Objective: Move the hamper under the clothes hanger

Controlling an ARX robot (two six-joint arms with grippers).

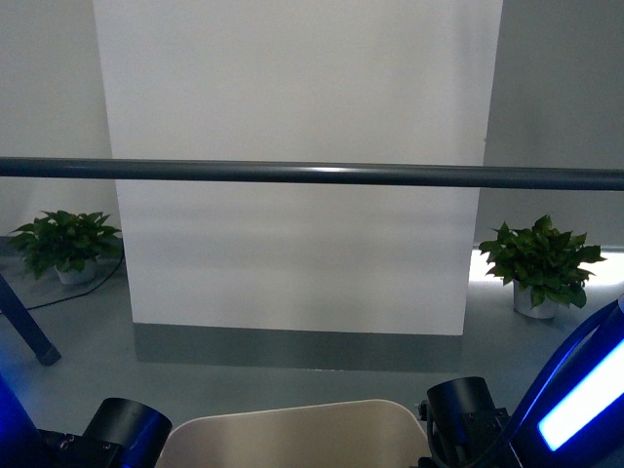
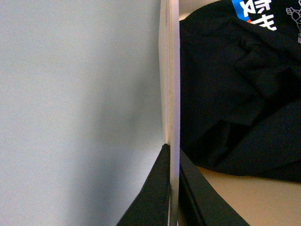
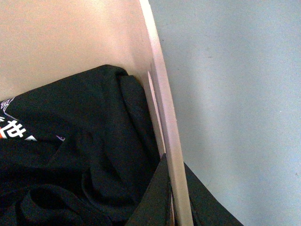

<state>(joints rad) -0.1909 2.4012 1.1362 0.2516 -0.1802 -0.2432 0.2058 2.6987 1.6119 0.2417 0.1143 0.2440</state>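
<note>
The hamper [image 1: 292,434] shows at the near edge of the front view, between the two arms, with only its beige far end and rounded corners in sight. The clothes hanger [image 1: 312,174] is beyond the hamper and higher up: one long dark-grey bar runs level across the whole picture, and a slanted leg [image 1: 24,327] of the same rack comes down to the floor [image 1: 88,341] off to the left of the hamper. The hamper is on the near side of that bar rather than beneath it.

The left gripper [image 2: 173,157] has its jaws pinching the hamper's side wall at the rim, one black finger outside the wall and one inside. The right gripper [image 3: 173,165] grips the opposite wall the same way, jaws closed onto the thin beige edge. Inside the hamper lies a black garment [image 2: 225,94] (a printed patch of blue, white and orange shows on it), bunched against the walls close to both grips. Whether the hamper's base touches the floor cannot be told.

Beyond the hamper and the bar stands a white wall panel [image 1: 292,97], with a potted plant [image 1: 66,244] to its left and another plant [image 1: 539,263] to its right.
</note>
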